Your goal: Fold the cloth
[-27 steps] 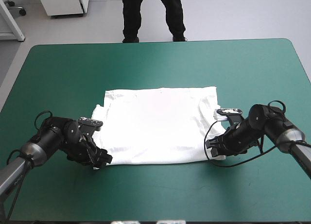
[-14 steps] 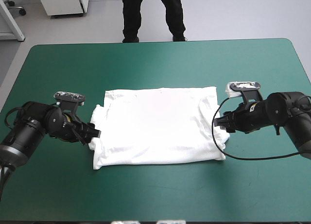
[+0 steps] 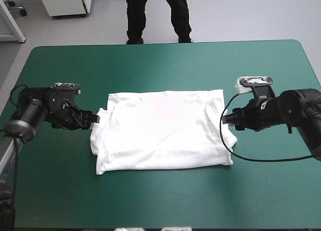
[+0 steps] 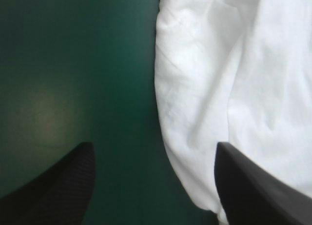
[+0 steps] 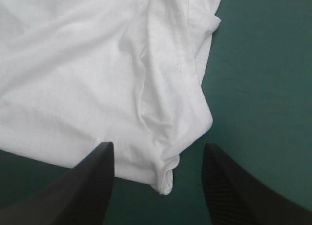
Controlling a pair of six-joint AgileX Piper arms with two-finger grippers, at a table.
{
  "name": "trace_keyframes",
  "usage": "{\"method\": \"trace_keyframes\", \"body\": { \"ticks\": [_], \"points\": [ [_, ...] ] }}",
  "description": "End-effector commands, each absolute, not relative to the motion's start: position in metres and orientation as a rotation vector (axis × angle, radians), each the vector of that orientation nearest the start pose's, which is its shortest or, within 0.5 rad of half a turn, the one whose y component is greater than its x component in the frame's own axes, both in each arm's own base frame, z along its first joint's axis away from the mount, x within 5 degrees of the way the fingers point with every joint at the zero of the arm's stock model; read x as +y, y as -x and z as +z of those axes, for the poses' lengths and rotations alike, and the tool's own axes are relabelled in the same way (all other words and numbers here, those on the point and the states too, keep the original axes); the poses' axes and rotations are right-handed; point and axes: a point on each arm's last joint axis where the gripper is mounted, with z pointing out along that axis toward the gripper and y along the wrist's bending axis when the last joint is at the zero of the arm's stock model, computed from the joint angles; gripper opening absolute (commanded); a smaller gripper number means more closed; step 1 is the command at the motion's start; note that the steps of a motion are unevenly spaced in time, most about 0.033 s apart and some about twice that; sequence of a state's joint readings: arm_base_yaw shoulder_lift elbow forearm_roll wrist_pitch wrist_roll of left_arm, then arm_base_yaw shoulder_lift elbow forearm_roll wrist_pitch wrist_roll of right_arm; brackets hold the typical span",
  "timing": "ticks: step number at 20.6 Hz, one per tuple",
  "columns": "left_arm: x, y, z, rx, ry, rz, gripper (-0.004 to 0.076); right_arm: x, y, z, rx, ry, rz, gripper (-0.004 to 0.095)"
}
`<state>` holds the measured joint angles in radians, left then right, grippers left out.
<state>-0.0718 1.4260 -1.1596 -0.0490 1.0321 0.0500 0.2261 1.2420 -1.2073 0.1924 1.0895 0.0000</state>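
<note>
White short-sleeved T-shirt (image 3: 165, 133) of soft cotton-like cloth lies flat in the middle of the counter (image 3: 160, 65), folded into a rough rectangle, its long sides running along the near and far edges. Bare teal-green cover surrounds it on every side, with wide open strips toward the far edge and the near edge, and somewhat wider ones at the left and right, where the two arms reach in.

The left jaws stand wide apart at the shirt's left edge, near its far-left corner. In the left wrist view one black finger (image 4: 58, 186) is over bare cover and the other (image 4: 253, 186) is at the cloth, with the shirt's rounded edge (image 4: 195, 112) running between them. Whether either finger touches the cloth cannot be told; nothing is clamped.

The right jaws are also apart, at the shirt's right edge. A hanging lobe of the folded edge (image 5: 170, 137) ends between the two black fingers (image 5: 83, 186), ungripped.

The cloth is layered and softly creased, with long shallow wrinkles. The cover is smooth and matte. The fingers are curved fins with a fine woven texture.
</note>
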Motion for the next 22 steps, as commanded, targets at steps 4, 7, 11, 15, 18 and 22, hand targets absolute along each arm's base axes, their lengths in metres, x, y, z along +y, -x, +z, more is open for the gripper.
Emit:
{"method": "trace_keyframes", "body": {
  "ticks": [4, 7, 11, 15, 18, 22],
  "points": [
    [-0.026, -0.309, 0.284, 2.747, -0.139, -0.080, 0.0487, 0.066, -0.229, 0.379, 2.511, 0.230, 0.327, 0.0509],
    [-0.028, -0.321, 0.267, 2.763, -0.162, -0.086, 0.0465, 0.066, -0.229, 0.379, 2.511, 0.230, 0.324, 0.0509],
    [-0.032, -0.334, 0.237, 2.835, -0.188, -0.132, 0.0425, 0.066, -0.229, 0.379, 2.501, 0.228, 0.325, 0.0509],
    [-0.046, -0.340, 0.216, 2.888, -0.218, -0.257, 0.0279, 0.066, -0.230, 0.379, 2.500, 0.229, 0.318, 0.0509],
    [-0.049, -0.340, 0.219, 2.873, -0.224, -0.268, -0.0007, 0.065, -0.230, 0.379, 2.501, 0.223, 0.317, 0.0509],
    [-0.050, -0.342, 0.226, 2.874, -0.242, -0.265, -0.0009, 0.065, -0.229, 0.379, 2.507, 0.222, 0.317, 0.0509]
  ]
}}
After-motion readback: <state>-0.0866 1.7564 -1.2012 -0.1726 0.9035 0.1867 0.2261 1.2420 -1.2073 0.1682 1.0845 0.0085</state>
